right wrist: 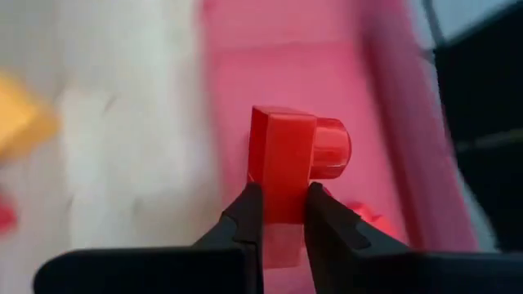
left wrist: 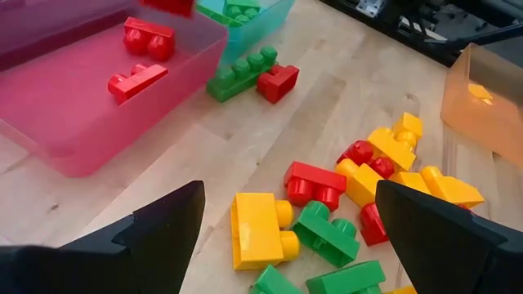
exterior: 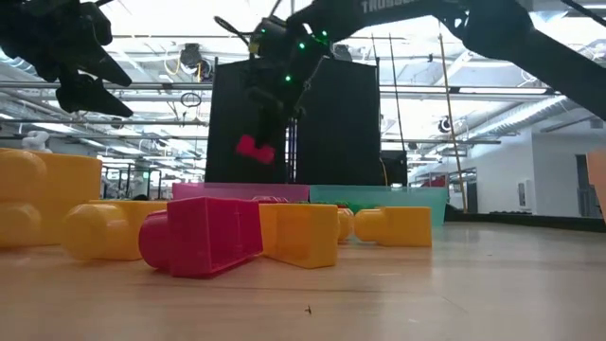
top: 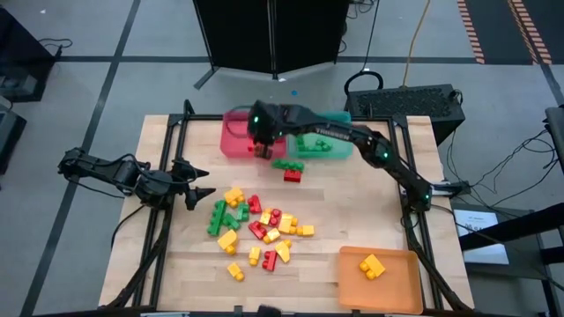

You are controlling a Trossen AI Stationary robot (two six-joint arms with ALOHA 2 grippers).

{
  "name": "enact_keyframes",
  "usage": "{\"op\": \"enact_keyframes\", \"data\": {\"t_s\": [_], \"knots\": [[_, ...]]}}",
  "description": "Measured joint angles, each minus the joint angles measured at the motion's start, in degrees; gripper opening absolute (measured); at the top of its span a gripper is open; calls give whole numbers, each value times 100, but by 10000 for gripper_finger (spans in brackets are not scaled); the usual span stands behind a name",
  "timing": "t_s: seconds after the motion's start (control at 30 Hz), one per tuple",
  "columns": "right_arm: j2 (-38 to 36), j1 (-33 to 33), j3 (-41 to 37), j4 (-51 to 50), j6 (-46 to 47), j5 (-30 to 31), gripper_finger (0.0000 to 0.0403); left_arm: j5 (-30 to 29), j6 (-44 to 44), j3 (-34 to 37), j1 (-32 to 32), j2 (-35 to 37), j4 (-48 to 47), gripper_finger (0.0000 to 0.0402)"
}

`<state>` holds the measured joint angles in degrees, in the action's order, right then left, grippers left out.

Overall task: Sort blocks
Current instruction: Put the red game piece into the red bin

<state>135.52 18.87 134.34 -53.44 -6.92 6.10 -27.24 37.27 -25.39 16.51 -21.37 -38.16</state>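
My right gripper (top: pixel 261 143) hangs over the near edge of the red tray (top: pixel 236 139), shut on a small red block (right wrist: pixel 290 159), which the low view also shows in the air as the red block (exterior: pixel 254 147). Two red blocks (left wrist: pixel 139 57) lie in the red tray. A pile of red, yellow and green blocks (top: pixel 256 224) rests on the table's middle. My left gripper (top: pixel 198 187) waits open near the table's left edge, left of the pile, with nothing between its fingers. My right gripper pinches the red block between its two fingers on two opposite flat sides (right wrist: pixel 282 192), at the end nearest the gripper. The fingers slant down from above. The block is lifted clear over the red tray, its stud (right wrist: pixel 331 149) pointing sideways.
A teal tray (top: pixel 328 141) with green blocks stands right of the red tray. A green block and a red block (top: pixel 288 167) lie just in front of the two trays. An orange tray (top: pixel 392 286) holding a yellow block sits at the near right corner.
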Motion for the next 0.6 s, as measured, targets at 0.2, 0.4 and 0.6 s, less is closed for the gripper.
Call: {"op": "enact_keyframes", "data": {"t_s": [0.2,0.4,0.6], "knots": [[114,344,0,-76,666,-21,91,0,1,0,0,0,-5,361],[218,327,0,-210,638,-50,189,-43,-4,-1,1,0,-13,361],[40,217,0,-358,599,-289,251,-44,1,0,0,0,-33,361]]}}
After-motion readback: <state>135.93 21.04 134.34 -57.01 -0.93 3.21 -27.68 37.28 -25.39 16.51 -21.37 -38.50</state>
